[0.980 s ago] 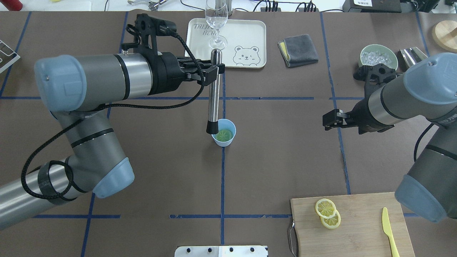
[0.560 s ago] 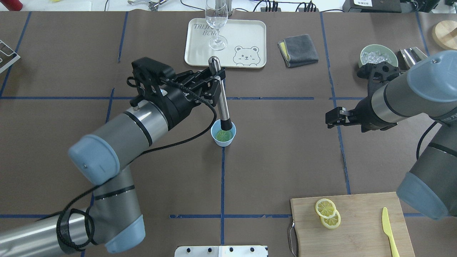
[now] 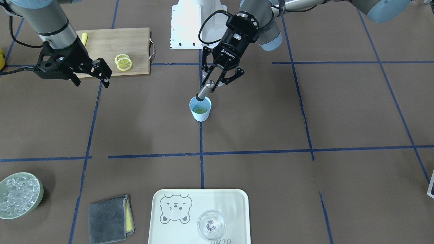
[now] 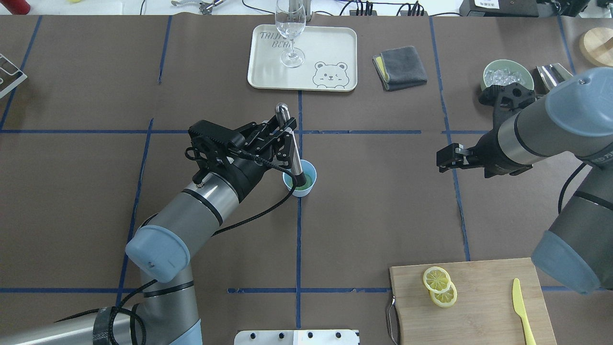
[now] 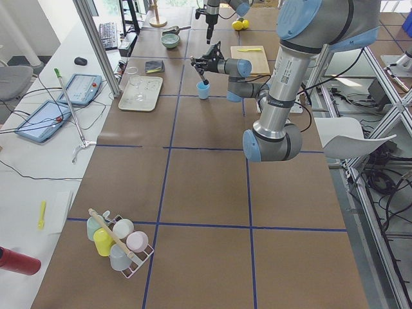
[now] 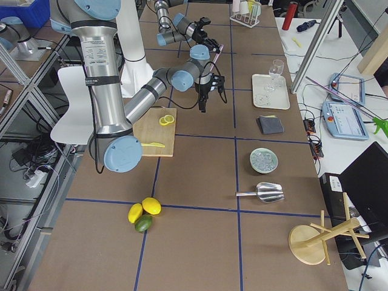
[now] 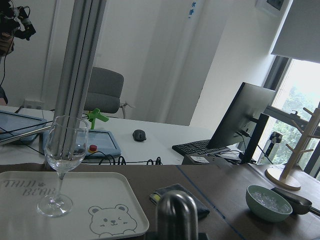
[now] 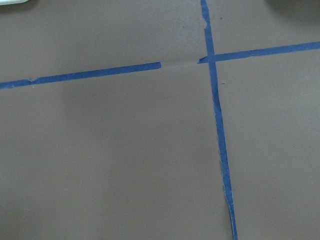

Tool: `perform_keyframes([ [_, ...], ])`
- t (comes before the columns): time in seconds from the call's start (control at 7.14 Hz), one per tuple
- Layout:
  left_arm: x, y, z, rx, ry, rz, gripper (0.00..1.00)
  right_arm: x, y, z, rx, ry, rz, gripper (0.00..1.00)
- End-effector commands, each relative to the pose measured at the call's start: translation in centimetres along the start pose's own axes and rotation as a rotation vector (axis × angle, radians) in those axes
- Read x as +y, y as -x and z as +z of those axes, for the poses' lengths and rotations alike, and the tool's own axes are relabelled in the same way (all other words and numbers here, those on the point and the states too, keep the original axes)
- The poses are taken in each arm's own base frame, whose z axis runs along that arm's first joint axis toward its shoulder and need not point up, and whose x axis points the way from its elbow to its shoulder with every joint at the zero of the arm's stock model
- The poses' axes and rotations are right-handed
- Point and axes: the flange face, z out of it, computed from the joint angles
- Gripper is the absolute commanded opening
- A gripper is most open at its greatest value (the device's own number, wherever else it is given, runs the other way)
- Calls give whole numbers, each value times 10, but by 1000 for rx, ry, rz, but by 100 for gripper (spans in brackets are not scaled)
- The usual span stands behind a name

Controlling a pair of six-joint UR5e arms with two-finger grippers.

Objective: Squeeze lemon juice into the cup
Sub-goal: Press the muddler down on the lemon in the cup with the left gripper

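The light-blue cup [image 4: 310, 188] stands at the table's middle, also in the front view [image 3: 200, 115]. A lemon slice [image 3: 200, 110] lies in its bottom, mostly hidden from overhead by the tool. My left gripper [image 4: 287, 133] is shut on a steel muddler [image 4: 292, 146] near its top. The muddler is tilted and its black tip is just over the cup's mouth. The gripper also shows in the front view [image 3: 212, 84]. My right gripper [image 4: 443, 159] is open and empty, hovering well to the right of the cup.
A wooden cutting board [image 4: 483, 311] at the near right carries two more lemon slices [image 4: 438, 282] and a yellow knife [image 4: 522, 311]. A tray [image 4: 335, 43] with a clear glass [image 4: 290, 28], a grey cloth [image 4: 400, 67] and a bowl of ice [image 4: 507, 74] stand along the far side.
My left arm has swung in and lowered. The muddler's black tip went from beside the cup's left rim to just over the cup's mouth. The right arm has barely moved.
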Motion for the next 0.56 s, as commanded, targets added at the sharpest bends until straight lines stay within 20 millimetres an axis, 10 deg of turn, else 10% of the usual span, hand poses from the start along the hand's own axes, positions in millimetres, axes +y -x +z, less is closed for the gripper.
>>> perform_keyframes([
  [0.0,9,1,4,-11,9,8,0,1,0,0,-2,5,-1,100],
  [0.42,18,1,16,-40,-1,17,0,0,0,1,-1,4,1,100],
])
